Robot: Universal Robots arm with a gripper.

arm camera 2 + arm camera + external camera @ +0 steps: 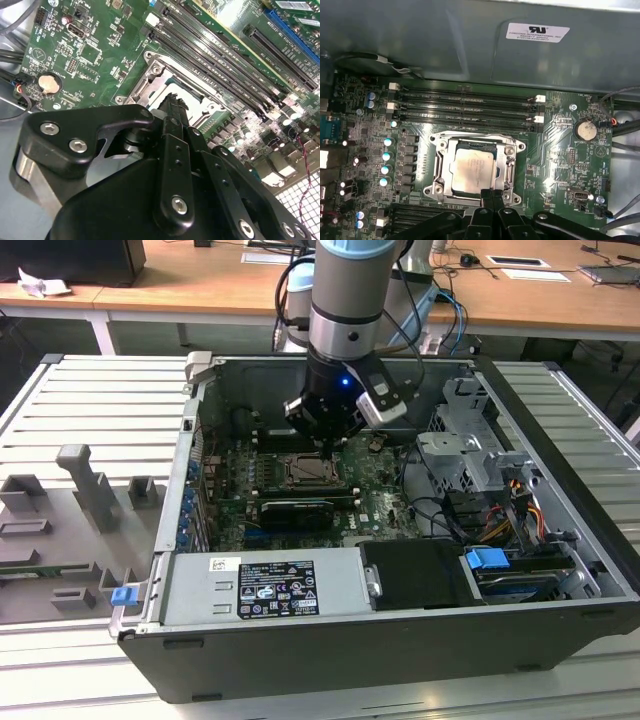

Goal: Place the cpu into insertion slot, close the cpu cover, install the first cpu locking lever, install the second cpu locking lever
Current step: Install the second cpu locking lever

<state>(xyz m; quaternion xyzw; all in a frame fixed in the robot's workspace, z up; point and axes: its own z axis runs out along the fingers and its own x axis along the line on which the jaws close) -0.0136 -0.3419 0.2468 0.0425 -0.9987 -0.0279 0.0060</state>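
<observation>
- The cpu (472, 167) already sits in the insertion slot (440, 187), and the cpu cover (509, 162) appears shut over it.
- I cannot tell whether either locking lever is latched.
- My pincer (492, 192) hovers at the socket's edge, fingers together, holding nothing.
- Labels show on the case; I leave their print unread.

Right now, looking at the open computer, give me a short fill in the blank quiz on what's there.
1. The cpu sits in the insertion slot with the cpu cover ____ over it.
2. The board around the socket is ____ in colour.
3. The gripper is at the socket's edge, with fingers that look ____.

Missing words: closed; green; shut
</observation>
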